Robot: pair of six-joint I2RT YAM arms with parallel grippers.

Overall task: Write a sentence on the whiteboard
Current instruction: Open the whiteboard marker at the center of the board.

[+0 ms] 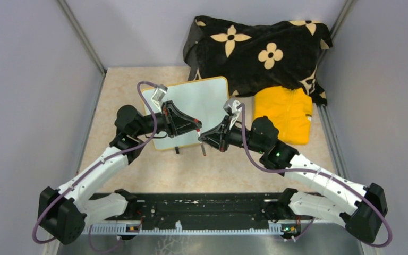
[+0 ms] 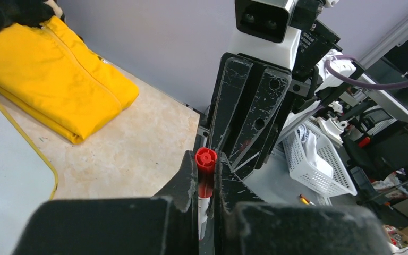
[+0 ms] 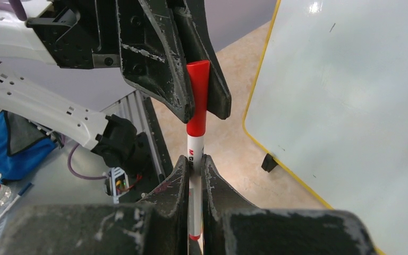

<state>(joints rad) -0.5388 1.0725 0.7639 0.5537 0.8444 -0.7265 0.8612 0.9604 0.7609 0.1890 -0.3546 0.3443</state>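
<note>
The whiteboard [image 1: 202, 98] stands tilted on the tan table, its yellow-framed white face bare; no red sentence shows on it. It also shows in the right wrist view [image 3: 350, 106] and at the left edge of the left wrist view [image 2: 5, 175]. The red-and-white marker [image 1: 200, 133] hangs between both grippers in front of the board's near edge. My left gripper [image 1: 196, 126] is shut on the red cap [image 2: 206, 159]. My right gripper [image 1: 204, 139] is shut on the white barrel [image 3: 195, 154], just below the cap [image 3: 197, 95].
A folded yellow garment [image 1: 284, 114] lies right of the board, also in the left wrist view [image 2: 48, 74]. A dark blanket with cream flowers [image 1: 255, 50] is heaped at the back. Grey walls close in the left, right and back. A black foot [image 3: 268, 162] props the board.
</note>
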